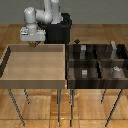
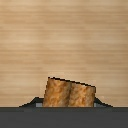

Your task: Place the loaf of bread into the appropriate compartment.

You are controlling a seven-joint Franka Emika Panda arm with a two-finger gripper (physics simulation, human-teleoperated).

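Note:
The loaf of bread [image 2: 69,92] is a tan-brown lump seen close up in the wrist view, sitting between my fingertips with the light wood bottom of the bin behind it. My gripper [image 2: 67,101] is shut on it. In the exterior view my gripper [image 1: 34,44] hangs over the middle of the back edge of the light-wood bin on the exterior view's left, and the loaf shows only as a brown speck at its tip. The dark striped four-cell tray [image 1: 70,61] stands on the exterior view's right. Its near cell next to the bin [image 1: 92,75] holds a small grey cube [image 1: 84,72].
The large light-wood bin [image 1: 35,80] fills the exterior view's left, with raised walls. The tray's back cells hold taller grey blocks [image 1: 114,48] [image 1: 82,50]. A small dark object [image 1: 76,41] sits at the tray's back corner. The robot base [image 1: 59,30] stands behind.

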